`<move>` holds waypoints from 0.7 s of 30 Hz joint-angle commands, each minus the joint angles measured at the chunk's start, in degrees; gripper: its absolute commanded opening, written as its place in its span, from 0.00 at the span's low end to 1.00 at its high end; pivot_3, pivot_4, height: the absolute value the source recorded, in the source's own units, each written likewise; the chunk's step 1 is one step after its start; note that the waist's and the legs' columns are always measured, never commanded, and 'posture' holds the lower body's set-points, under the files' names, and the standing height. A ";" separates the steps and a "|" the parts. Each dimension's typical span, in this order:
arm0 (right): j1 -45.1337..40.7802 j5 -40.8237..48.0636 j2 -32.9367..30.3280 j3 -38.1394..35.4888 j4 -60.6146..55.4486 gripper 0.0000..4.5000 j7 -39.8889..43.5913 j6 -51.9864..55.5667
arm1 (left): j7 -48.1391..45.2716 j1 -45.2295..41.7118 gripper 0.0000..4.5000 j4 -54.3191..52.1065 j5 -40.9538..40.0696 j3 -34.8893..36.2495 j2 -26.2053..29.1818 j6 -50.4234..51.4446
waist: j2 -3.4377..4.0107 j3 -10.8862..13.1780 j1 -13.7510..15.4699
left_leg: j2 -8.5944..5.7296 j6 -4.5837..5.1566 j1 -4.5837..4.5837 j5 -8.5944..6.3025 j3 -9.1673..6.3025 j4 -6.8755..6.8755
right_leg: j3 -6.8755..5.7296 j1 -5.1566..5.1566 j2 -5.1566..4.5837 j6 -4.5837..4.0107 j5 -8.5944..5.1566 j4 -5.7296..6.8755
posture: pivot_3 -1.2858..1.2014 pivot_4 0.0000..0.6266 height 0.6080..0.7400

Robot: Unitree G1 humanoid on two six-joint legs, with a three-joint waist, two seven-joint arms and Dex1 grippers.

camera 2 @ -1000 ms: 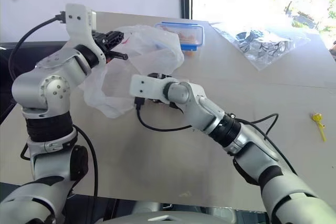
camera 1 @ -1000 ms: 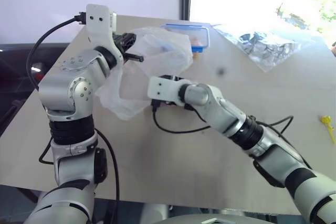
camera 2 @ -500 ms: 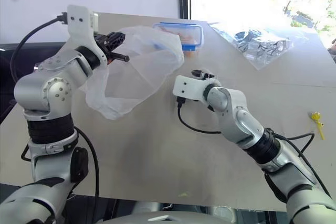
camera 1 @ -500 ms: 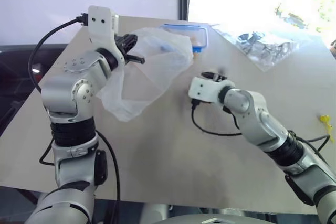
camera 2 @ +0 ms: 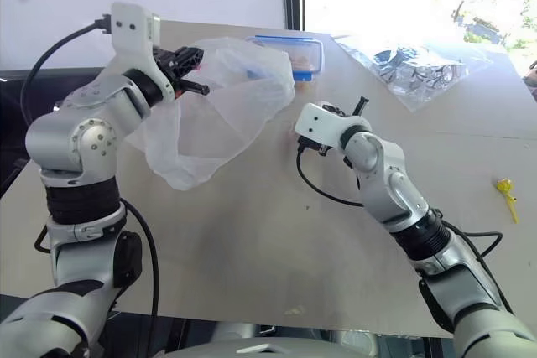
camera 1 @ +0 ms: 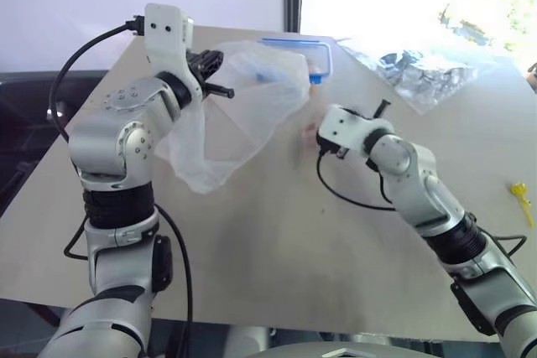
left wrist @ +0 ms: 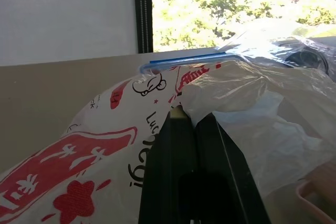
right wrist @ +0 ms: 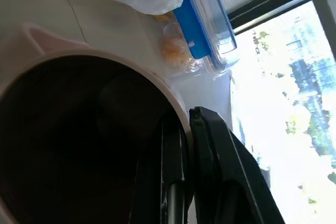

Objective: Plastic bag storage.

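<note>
My left gripper [camera 1: 223, 90] is shut on a fold of the plastic bag [camera 1: 243, 111] and holds it up over the table's far left. The bag is thin and white with red print [left wrist: 79, 156], and its lower end hangs down to the table. To its right, my right gripper [right wrist: 186, 121] is shut on the rim of a pale pink cup [right wrist: 105, 64], one finger inside and one outside. In the head view the cup [camera 1: 310, 129] peeks out just left of that wrist, a short way from the bag.
A blue-lidded clear box [camera 1: 309, 54] stands behind the bag at the table's far edge. A clear bag of silvery foil pieces [camera 1: 424, 73] lies at the far right. A small yellow object [camera 1: 523, 199] is near the right edge. The tan table [camera 1: 277, 232] stretches toward me.
My right arm has swung right, away from the bag, and its fingers have closed on the pink cup's rim. The left arm still holds the bag in the same place.
</note>
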 commanded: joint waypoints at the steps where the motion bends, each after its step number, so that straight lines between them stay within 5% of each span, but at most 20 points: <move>1: -0.05 9.58 2.61 -7.06 -10.24 0.01 5.30 2.39 | -0.42 -2.52 0.00 -1.55 -0.86 1.34 0.53 0.39 | 0.01 0.02 -0.02 | 0.00 0.00 0.00 0.00 0.00 0.00 | 0.00 0.00 0.00 0.00 0.00 0.00 | 0.52 0.24 1.00; 5: -0.15 16.81 5.32 -5.36 -13.88 0.01 10.14 3.16 | -0.77 -3.32 0.00 -2.40 -2.31 1.47 -0.10 2.07 | 0.01 0.02 -0.08 | 0.01 0.00 0.03 0.00 -0.02 -0.01 | 0.00 0.01 0.03 0.00 0.00 0.01 | 0.52 0.24 1.00; 9: -4.00 17.76 10.60 -4.19 -7.35 0.01 6.21 0.36 | -3.87 -3.47 0.00 -5.16 -7.35 1.82 -0.42 5.59 | 0.00 0.02 -0.09 | 0.00 0.01 0.03 0.00 -0.01 0.00 | 0.00 0.01 0.03 0.00 0.00 0.02 | 0.52 0.24 1.00; 15: -14.45 12.43 16.67 -0.73 15.93 0.01 -3.01 -17.33 | -5.18 -5.90 0.00 -10.10 -22.12 8.46 -3.88 18.38 | 0.00 0.04 -0.18 | 0.00 0.01 0.01 0.00 -0.06 0.01 | -0.01 0.01 0.00 0.00 0.00 0.03 | 0.52 0.24 1.00; 21: -24.31 15.67 27.76 -4.76 45.11 0.01 -11.62 -35.37 | 3.28 -10.04 0.00 -8.86 -29.73 18.06 -10.93 25.95 | -0.05 0.11 -0.82 | 0.02 0.00 0.03 0.01 -0.04 0.01 | 0.00 0.02 -0.02 -0.01 0.01 0.04 | 0.52 0.24 1.00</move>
